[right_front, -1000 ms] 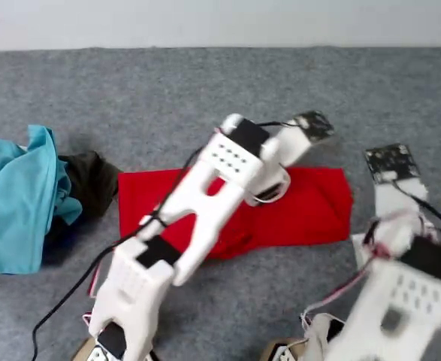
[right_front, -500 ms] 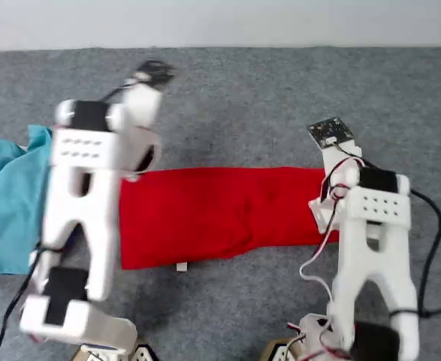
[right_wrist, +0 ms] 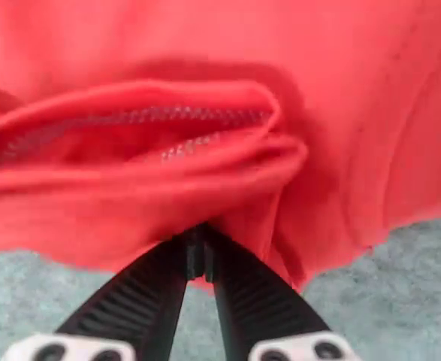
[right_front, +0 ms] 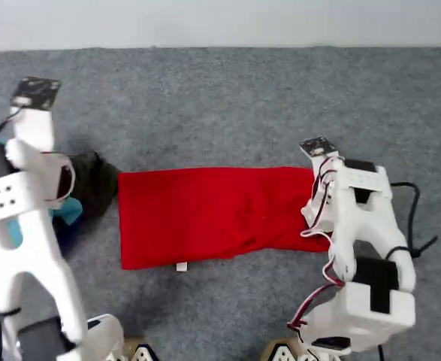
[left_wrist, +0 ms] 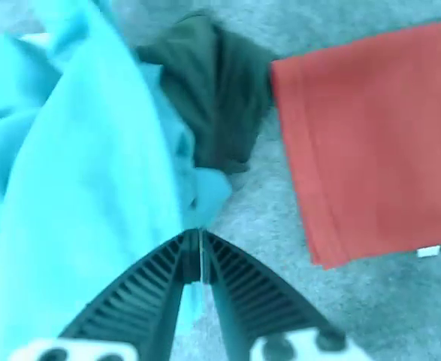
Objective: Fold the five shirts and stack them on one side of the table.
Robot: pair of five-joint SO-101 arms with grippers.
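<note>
A red shirt lies folded into a long band across the middle of the grey table. My right arm stands over its right end. In the right wrist view my right gripper is shut, empty, at a bunched fold at the red shirt's edge. My left arm is at the far left, above a crumpled cyan shirt. My left gripper hangs shut just over the cyan shirt, with nothing seen between its fingers. A dark shirt lies between the cyan one and the red one.
The dark shirt partly overlaps the cyan pile and nearly touches the red shirt's left end. A small white tag sticks out at the red shirt's near edge. Bare grey carpet stretches behind the shirts to the wall.
My left arm has swung from above the red shirt to the far left, over the cyan shirt. My right arm has come in from the right onto the red shirt's right end.
</note>
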